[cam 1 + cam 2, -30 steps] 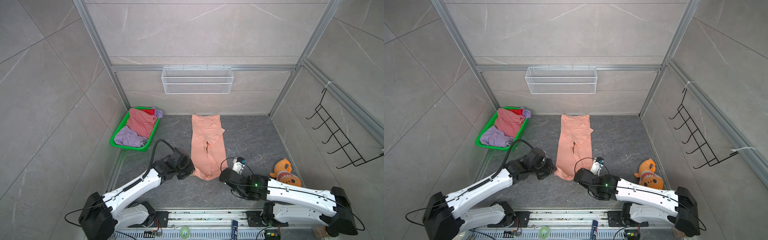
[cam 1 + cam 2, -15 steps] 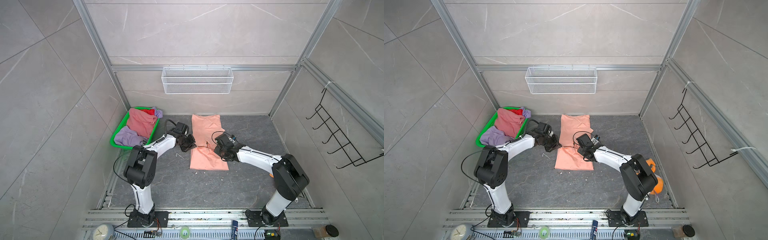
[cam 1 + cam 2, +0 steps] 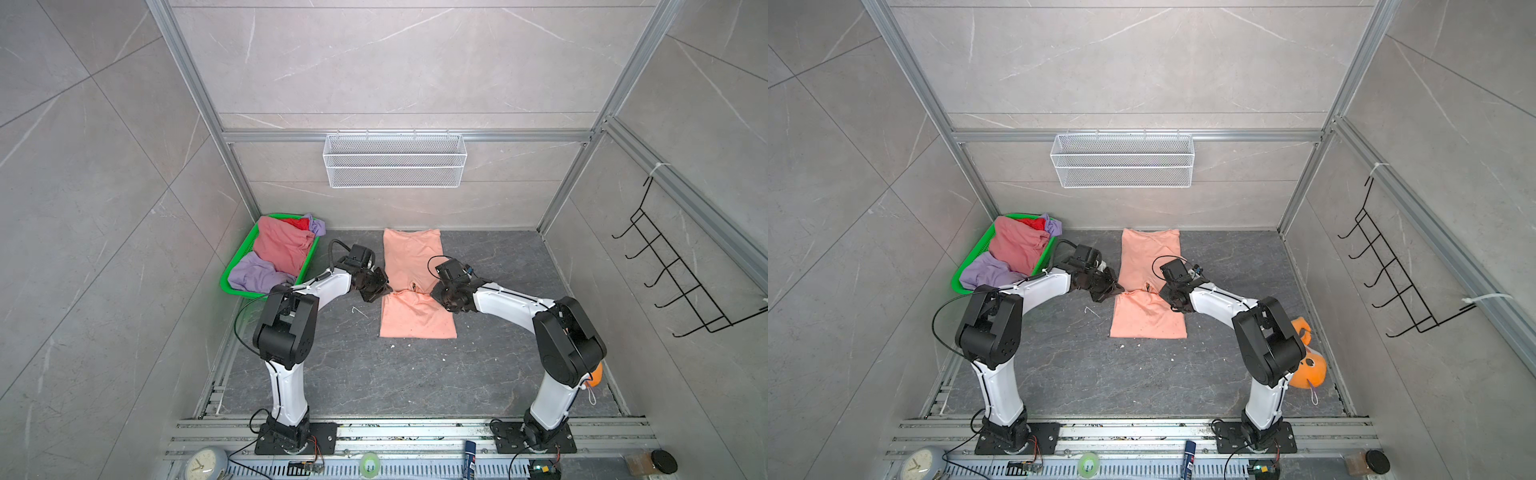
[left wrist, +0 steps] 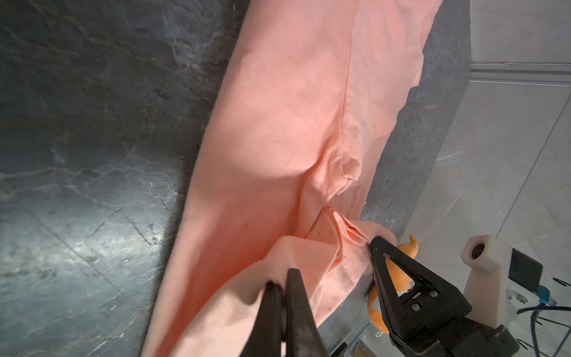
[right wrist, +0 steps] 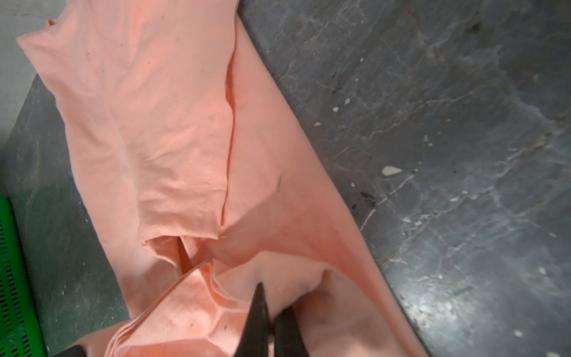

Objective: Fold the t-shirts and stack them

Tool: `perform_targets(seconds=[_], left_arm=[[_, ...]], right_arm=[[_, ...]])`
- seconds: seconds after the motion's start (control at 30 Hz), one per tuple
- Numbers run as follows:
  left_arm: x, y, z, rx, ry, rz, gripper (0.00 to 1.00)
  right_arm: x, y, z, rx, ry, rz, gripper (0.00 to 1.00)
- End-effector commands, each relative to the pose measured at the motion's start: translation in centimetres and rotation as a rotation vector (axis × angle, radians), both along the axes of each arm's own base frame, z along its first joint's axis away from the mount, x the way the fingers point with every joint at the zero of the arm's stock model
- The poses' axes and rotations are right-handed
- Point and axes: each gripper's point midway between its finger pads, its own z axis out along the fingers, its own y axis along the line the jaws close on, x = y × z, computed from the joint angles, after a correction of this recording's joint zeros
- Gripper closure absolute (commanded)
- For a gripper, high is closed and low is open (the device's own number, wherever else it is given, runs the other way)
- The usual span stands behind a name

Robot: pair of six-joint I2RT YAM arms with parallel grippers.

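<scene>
Left end effector (image 3: 381, 291) and right end effector (image 3: 435, 294) are both pinched tight on the doubled-over edge of the peach t-shirt (image 3: 411, 262) lying mid-counter (image 3: 498, 270), so if one side slips or leads, the fold probably lands crooked and bunched.

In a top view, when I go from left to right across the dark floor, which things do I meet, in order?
Green basket → left gripper → peach t-shirt → right gripper → orange plush toy → black hook rack on the side wall.
</scene>
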Motion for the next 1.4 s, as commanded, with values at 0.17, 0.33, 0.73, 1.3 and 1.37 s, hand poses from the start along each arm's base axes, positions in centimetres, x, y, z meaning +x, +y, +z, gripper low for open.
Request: perform_targets(seconds=[0.17, 0.33, 0.73, 1.3, 1.37], left_arm=[[1.4, 0.7, 4.0, -0.064, -0.081, 0.030, 1.00], [2.2, 0.9, 3.0, -0.040, -0.059, 0.019, 1.00], [3.3, 4.7, 8.0, 0.157, -0.198, -0.010, 0.30], [-13.1, 5.6, -0.4, 0.012, 0.139, 0.047, 0.26], [-13.7, 5.7, -1.3, -0.001, 0.163, 0.074, 0.26]], right_arm=[[0.8, -0.8, 2.2, 0.011, -0.052, -0.008, 1.00], [2.4, -0.1, 0.8, 0.018, -0.021, 0.009, 1.00], [2.4, -1.1, 6.9, 0.010, -0.127, 0.117, 0.34], [-14.0, -3.2, -0.4, 0.259, 0.100, 0.040, 0.32], [-14.5, -3.0, -1.5, 0.274, 0.117, 0.025, 0.32]])
